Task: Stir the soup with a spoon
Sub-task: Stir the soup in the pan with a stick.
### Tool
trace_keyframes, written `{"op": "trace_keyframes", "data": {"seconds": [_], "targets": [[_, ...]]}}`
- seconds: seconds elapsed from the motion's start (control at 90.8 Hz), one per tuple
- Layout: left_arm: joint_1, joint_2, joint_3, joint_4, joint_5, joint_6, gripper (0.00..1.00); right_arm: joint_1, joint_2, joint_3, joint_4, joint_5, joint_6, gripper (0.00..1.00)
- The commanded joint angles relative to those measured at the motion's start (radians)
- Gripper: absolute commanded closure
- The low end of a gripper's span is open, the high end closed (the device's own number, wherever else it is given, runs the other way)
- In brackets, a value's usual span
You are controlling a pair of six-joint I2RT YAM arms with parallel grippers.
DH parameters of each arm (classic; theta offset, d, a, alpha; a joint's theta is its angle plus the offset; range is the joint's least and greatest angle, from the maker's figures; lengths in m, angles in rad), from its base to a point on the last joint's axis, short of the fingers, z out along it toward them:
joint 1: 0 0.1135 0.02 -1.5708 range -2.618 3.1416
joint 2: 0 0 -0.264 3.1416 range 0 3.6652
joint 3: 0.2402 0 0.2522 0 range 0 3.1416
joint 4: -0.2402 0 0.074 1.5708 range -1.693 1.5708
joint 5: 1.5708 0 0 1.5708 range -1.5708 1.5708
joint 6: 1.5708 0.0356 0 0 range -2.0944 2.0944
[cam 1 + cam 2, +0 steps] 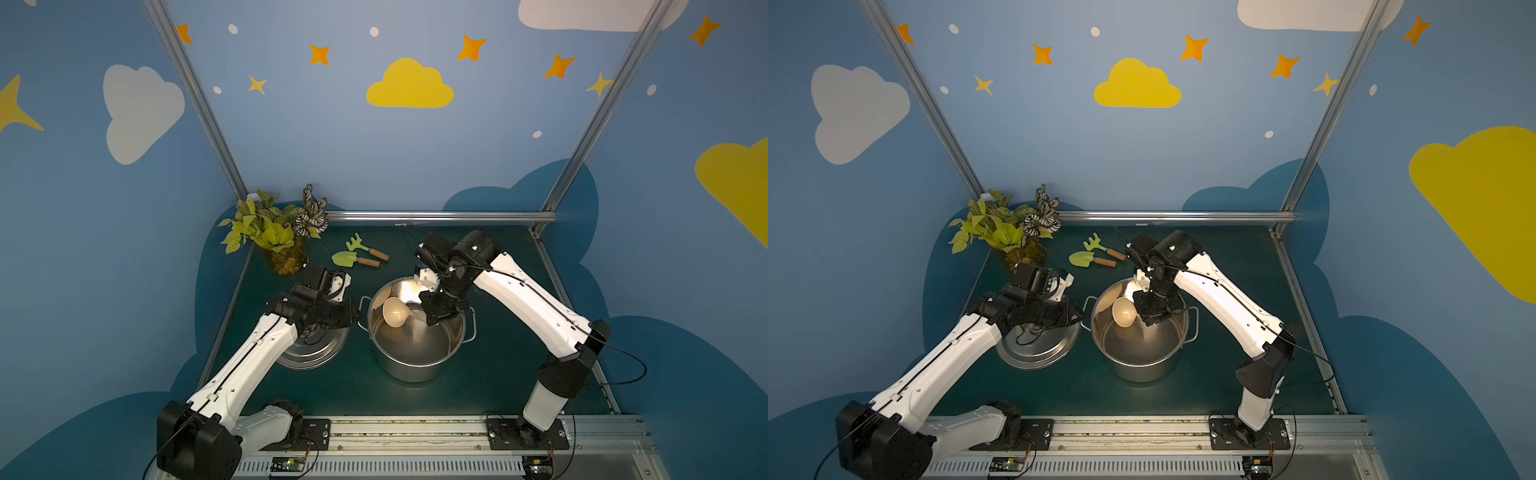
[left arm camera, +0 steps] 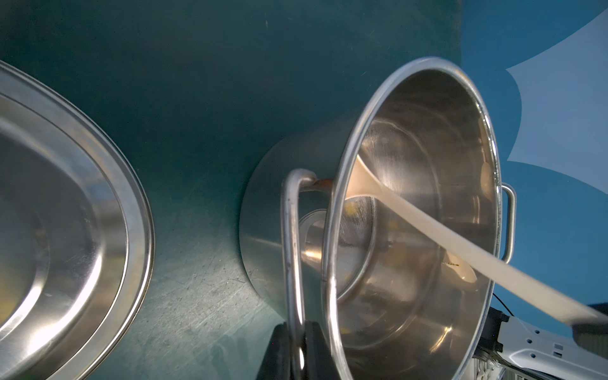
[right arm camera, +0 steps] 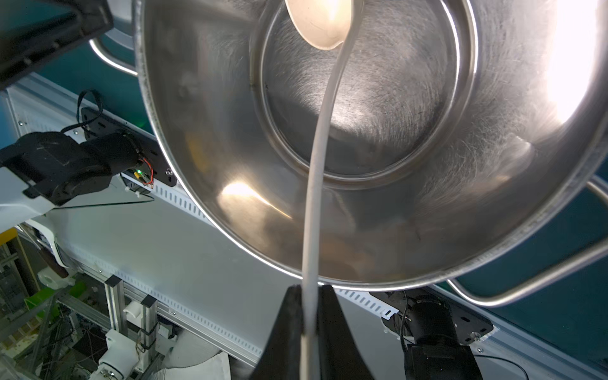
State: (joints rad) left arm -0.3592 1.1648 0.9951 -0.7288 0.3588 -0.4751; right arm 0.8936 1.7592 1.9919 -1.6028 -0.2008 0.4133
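Pinching the side handle (image 2: 291, 230) of the pot (image 1: 415, 365) tight in the left tool (image 2: 297, 329), probably bracing it against sliding on the tabletop (image 1: 498, 374). Clamping the spoon (image 1: 395, 312) by its slim handle in the right tool (image 3: 307, 294), angling the bowl down inside the pot, near the wall on the held-handle side. Resting the lid (image 1: 320, 353) beside the pot, leaving the opening free for stirring.

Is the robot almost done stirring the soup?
Partway. The lid is already off, lying beside the pot. The left gripper clamps the pot's handle; the right gripper holds the spoon, its bowl inside the pot. Stirring round is what's left, and one moment can't show how much is done.
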Motion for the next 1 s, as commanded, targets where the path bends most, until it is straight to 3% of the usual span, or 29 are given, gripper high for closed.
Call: {"op": "trace_keyframes", "data": {"seconds": [0.0, 0.231, 0.463, 0.738, 0.991], "targets": [[-0.003, 0.012, 0.014, -0.011, -0.017, 0.043, 0.98, 0.041, -0.050, -0.025, -0.200, -0.012, -0.002, 1.00], [-0.003, 0.025, 0.021, -0.006, -0.017, 0.048, 0.98, 0.059, -0.190, -0.204, -0.200, 0.014, 0.050, 1.00], [-0.003, 0.030, 0.027, -0.006, -0.020, 0.051, 0.98, -0.056, -0.255, -0.328, -0.200, 0.051, 0.046, 1.00], [-0.003, 0.032, 0.024, -0.004, -0.023, 0.048, 0.98, -0.124, -0.108, -0.175, -0.200, 0.057, -0.009, 1.00], [-0.002, 0.037, 0.023, 0.008, -0.021, 0.042, 0.98, -0.051, 0.022, -0.011, -0.200, 0.009, -0.023, 1.00]]}}
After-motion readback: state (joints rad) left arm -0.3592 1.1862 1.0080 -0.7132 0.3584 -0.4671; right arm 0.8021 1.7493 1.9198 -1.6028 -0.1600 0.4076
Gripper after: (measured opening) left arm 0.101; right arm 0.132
